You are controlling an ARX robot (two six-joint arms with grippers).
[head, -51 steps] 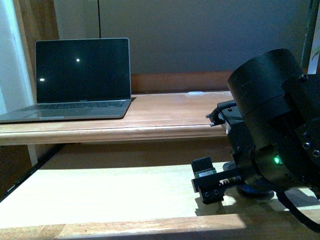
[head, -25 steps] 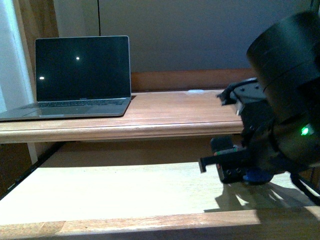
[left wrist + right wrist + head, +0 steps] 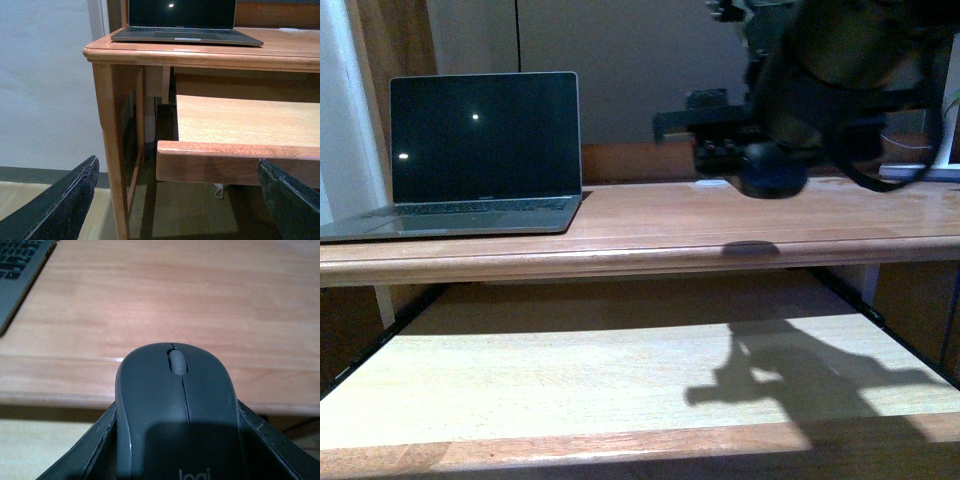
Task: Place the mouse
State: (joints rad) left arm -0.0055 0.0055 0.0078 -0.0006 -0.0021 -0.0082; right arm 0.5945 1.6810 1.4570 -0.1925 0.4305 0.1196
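The mouse, dark grey with a scroll wheel and a pale logo, fills the right wrist view. My right gripper is shut on it, with a black finger pressed against each side. In the front view the right gripper holds the mouse in the air just above the desk top, right of the middle, near the front edge. My left gripper is open and empty, low beside the desk's left leg.
An open laptop with a dark screen stands on the desk's left part. Below the desk top a pale pull-out tray sticks forward, and its front rail faces the left gripper. A small white object lies behind the mouse.
My right arm has risen from the pull-out tray to above the desk top, carrying the mouse up and a little left. The laptop has not moved.
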